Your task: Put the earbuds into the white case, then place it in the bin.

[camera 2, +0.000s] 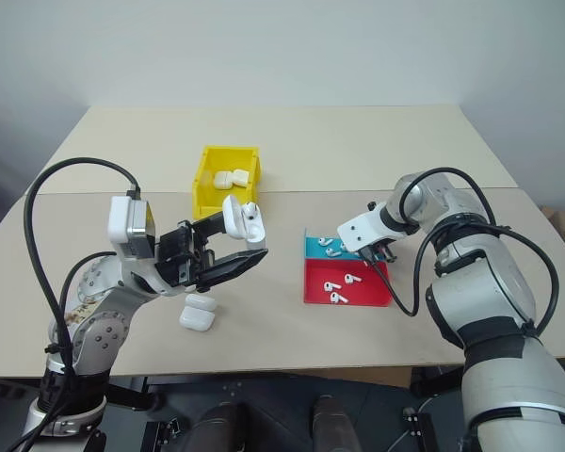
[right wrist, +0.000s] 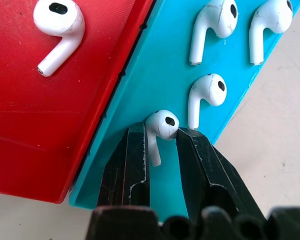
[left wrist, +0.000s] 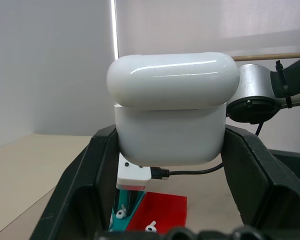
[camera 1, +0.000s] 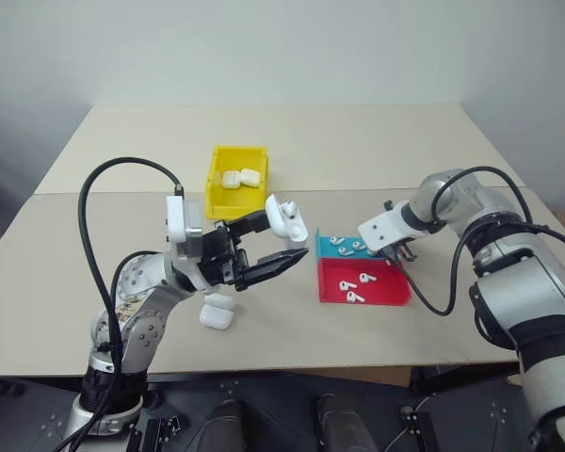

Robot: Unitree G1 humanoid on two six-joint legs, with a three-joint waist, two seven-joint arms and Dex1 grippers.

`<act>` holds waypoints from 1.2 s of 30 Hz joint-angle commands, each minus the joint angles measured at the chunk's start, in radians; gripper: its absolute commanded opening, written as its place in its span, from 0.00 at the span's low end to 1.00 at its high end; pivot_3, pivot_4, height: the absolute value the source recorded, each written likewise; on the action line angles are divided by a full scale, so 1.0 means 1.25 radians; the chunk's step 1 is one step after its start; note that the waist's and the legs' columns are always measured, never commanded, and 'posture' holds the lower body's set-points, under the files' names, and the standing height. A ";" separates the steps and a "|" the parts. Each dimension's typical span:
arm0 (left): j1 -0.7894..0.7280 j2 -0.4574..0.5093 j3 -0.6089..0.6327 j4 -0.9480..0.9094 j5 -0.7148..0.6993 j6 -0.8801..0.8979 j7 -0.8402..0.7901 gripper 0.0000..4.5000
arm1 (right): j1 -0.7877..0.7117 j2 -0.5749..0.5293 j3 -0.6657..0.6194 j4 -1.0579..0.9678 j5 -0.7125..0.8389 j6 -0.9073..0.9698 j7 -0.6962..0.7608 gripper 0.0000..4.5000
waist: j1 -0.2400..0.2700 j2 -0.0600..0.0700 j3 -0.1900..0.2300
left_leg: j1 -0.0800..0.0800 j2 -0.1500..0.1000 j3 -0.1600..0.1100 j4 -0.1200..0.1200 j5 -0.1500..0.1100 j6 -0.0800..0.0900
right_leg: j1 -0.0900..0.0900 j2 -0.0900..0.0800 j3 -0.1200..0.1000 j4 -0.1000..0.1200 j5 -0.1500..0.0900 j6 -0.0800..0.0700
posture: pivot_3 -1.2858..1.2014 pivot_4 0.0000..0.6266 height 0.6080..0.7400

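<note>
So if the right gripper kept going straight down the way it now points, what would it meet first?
The right gripper already has a tiny glossy white plastic earbud between its fingers; going on, it would probably meet the shallow blue tray floor just beneath, though depth is unclear.

Lab/test setup: bare table (camera 1: 358,141), blank wall (camera 1: 264,47), sorting trays (camera 1: 381,290).

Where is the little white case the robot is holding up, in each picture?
Left eye view: white case, mid-picture, in the left pincer.
Right eye view, left of centre.
Left wrist view, centre.
Right wrist view: not there.
Shared landmark: red tray.
</note>
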 commanded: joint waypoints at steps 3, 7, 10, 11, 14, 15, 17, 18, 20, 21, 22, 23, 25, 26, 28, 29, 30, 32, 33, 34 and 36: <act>-0.030 -0.003 0.001 0.008 -0.011 -0.012 -0.023 0.62 | -0.021 -0.044 -0.057 -0.028 0.042 0.012 -0.006 0.14 | 0.001 0.000 0.000 | 0.000 0.000 0.000 0.000 0.000 0.000 | 0.000 0.000 0.000 0.000 0.000 0.000 | 0.52 0.24 1.00; -0.059 -0.012 -0.007 0.038 -0.010 -0.015 -0.046 0.62 | -0.019 -0.071 -0.150 -0.084 0.141 0.043 0.029 0.14 | 0.001 0.000 0.000 | 0.000 0.000 0.000 0.000 0.000 0.000 | 0.000 0.000 0.000 0.000 0.000 0.000 | 0.52 0.24 1.00; -0.076 -0.022 -0.009 0.056 -0.015 -0.013 -0.058 0.62 | 0.036 -0.094 -0.253 -0.211 0.285 0.148 0.108 0.14 | 0.001 0.000 0.000 | 0.000 0.000 0.000 0.000 0.000 0.000 | 0.000 0.000 0.000 0.000 0.000 0.000 | 0.52 0.24 1.00; -0.082 -0.025 -0.010 0.062 -0.015 -0.013 -0.063 0.62 | 0.075 -0.102 -0.297 -0.291 0.358 0.222 0.145 0.14 | 0.001 0.000 0.000 | 0.000 0.000 0.000 0.000 0.000 0.000 | 0.001 0.000 0.000 -0.001 0.000 0.000 | 0.52 0.24 1.00; -0.100 -0.034 -0.012 0.080 -0.015 -0.012 -0.072 0.62 | 0.217 -0.128 -0.423 -0.592 0.595 0.547 0.201 0.14 | 0.008 0.000 0.000 | 0.000 0.000 -0.001 0.000 0.000 0.000 | 0.002 0.000 -0.001 -0.001 0.000 0.000 | 0.52 0.24 1.00; -0.106 -0.037 -0.013 0.086 -0.015 -0.011 -0.076 0.62 | 0.268 -0.133 -0.462 -0.697 0.672 0.664 0.184 0.14 | 0.010 0.000 0.000 | 0.000 0.000 -0.002 0.000 0.000 0.000 | 0.003 0.000 -0.001 -0.001 0.000 0.000 | 0.52 0.24 1.00; -0.115 -0.039 -0.015 0.096 -0.011 -0.012 -0.082 0.62 | 0.349 -0.131 -0.524 -0.863 0.793 0.844 0.122 0.14 | 0.016 0.000 0.000 | 0.000 0.000 -0.002 0.001 0.000 0.000 | 0.003 0.000 -0.002 -0.001 0.000 0.000 | 0.52 0.24 1.00; -0.123 -0.041 -0.017 0.104 -0.011 -0.012 -0.087 0.62 | 0.394 -0.121 -0.561 -0.949 0.866 0.922 0.081 0.14 | 0.019 0.000 0.000 | 0.001 0.000 -0.002 0.001 0.000 0.000 | 0.003 0.000 -0.001 -0.001 0.000 0.000 | 0.52 0.24 1.00; -0.137 -0.042 -0.019 0.118 -0.009 -0.011 -0.095 0.62 | 0.468 -0.098 -0.624 -1.090 0.985 1.029 0.000 0.14 | 0.021 0.000 0.000 | 0.001 0.000 -0.002 0.001 0.000 0.000 | 0.004 0.000 -0.002 0.000 0.000 0.000 | 0.52 0.24 1.00; -0.143 -0.043 -0.019 0.125 -0.008 -0.010 -0.099 0.62 | 0.488 -0.081 -0.651 -1.139 1.039 1.073 -0.048 0.14 | 0.021 0.000 0.000 | 0.003 0.000 -0.002 0.001 0.000 0.000 | 0.005 0.000 -0.002 0.000 0.000 0.000 | 0.52 0.24 1.00; -0.150 -0.044 -0.019 0.132 -0.008 -0.010 -0.104 0.62 | 0.504 -0.060 -0.675 -1.185 1.096 1.110 -0.103 0.14 | 0.020 0.000 0.000 | 0.004 0.000 -0.002 0.001 0.000 0.000 | 0.006 0.000 -0.002 -0.001 0.000 0.000 | 0.52 0.24 1.00; -0.157 -0.045 -0.020 0.140 -0.007 -0.011 -0.109 0.62 | 0.515 -0.036 -0.693 -1.230 1.149 1.138 -0.159 0.14 | 0.020 0.000 0.000 | 0.004 0.000 -0.003 0.001 0.000 0.000 | 0.007 0.000 -0.002 -0.001 0.000 0.000 | 0.52 0.24 1.00; -0.167 -0.047 -0.022 0.151 -0.005 -0.011 -0.117 0.62 | 0.529 0.000 -0.709 -1.301 1.223 1.173 -0.252 0.14 | 0.018 0.000 0.000 | 0.005 0.000 -0.003 0.003 0.000 0.000 | 0.008 0.000 -0.002 -0.001 -0.001 0.002 | 0.52 0.24 1.00; -0.172 -0.050 -0.024 0.156 -0.005 -0.011 -0.119 0.62 | 0.532 0.017 -0.710 -1.335 1.261 1.185 -0.296 0.14 | 0.018 0.000 0.000 | 0.005 0.000 -0.003 0.003 0.000 0.000 | 0.008 0.001 -0.002 -0.001 -0.002 0.005 | 0.52 0.24 1.00; -0.180 -0.055 -0.027 0.165 -0.004 -0.011 -0.125 0.62 | 0.537 0.046 -0.704 -1.389 1.324 1.194 -0.367 0.14 | 0.019 0.000 0.000 | 0.006 0.000 -0.003 0.003 0.000 0.000 | 0.008 0.001 -0.002 0.000 -0.003 0.006 | 0.52 0.24 1.00; -0.185 -0.059 -0.030 0.170 -0.003 -0.010 -0.126 0.62 | 0.539 0.062 -0.696 -1.410 1.357 1.198 -0.404 0.14 | 0.020 0.000 0.000 | 0.005 0.000 -0.003 0.003 0.000 0.001 | 0.008 0.001 -0.002 0.000 -0.003 0.006 | 0.52 0.24 1.00; -0.189 -0.061 -0.031 0.173 -0.003 -0.009 -0.127 0.62 | 0.539 0.071 -0.691 -1.422 1.380 1.201 -0.430 0.14 | 0.020 0.000 0.000 | 0.005 0.000 -0.003 0.003 0.000 0.001 | 0.008 0.001 -0.002 -0.001 -0.003 0.006 | 0.52 0.24 1.00; -0.193 -0.065 -0.033 0.179 -0.001 -0.009 -0.132 0.62 | 0.552 0.080 -0.673 -1.449 1.403 1.199 -0.465 0.14 | 0.020 0.000 0.000 | 0.004 0.000 -0.003 0.003 0.000 0.001 | 0.008 0.001 -0.002 -0.001 -0.003 0.006 | 0.52 0.24 1.00; -0.196 -0.065 -0.033 0.181 0.000 -0.009 -0.134 0.62 | 0.561 0.082 -0.662 -1.459 1.406 1.197 -0.476 0.14 | 0.021 0.000 0.000 | 0.004 0.000 -0.003 0.003 0.000 0.001 | 0.008 0.001 -0.002 -0.001 -0.002 0.005 | 0.52 0.24 1.00; -0.198 -0.066 -0.033 0.183 0.001 -0.009 -0.135 0.62 | 0.568 0.081 -0.654 -1.465 1.411 1.195 -0.486 0.14 | 0.021 0.000 0.000 | 0.004 0.000 -0.003 0.003 0.000 0.001 | 0.008 0.001 -0.002 -0.002 -0.002 0.005 | 0.52 0.24 1.00; -0.199 -0.065 -0.032 0.185 0.001 -0.008 -0.137 0.62 | 0.579 0.077 -0.636 -1.471 1.409 1.190 -0.501 0.14 | 0.021 0.000 0.000 | 0.004 0.000 -0.003 0.003 0.000 0.001 | 0.008 0.000 -0.002 -0.002 -0.001 0.004 | 0.52 0.24 1.00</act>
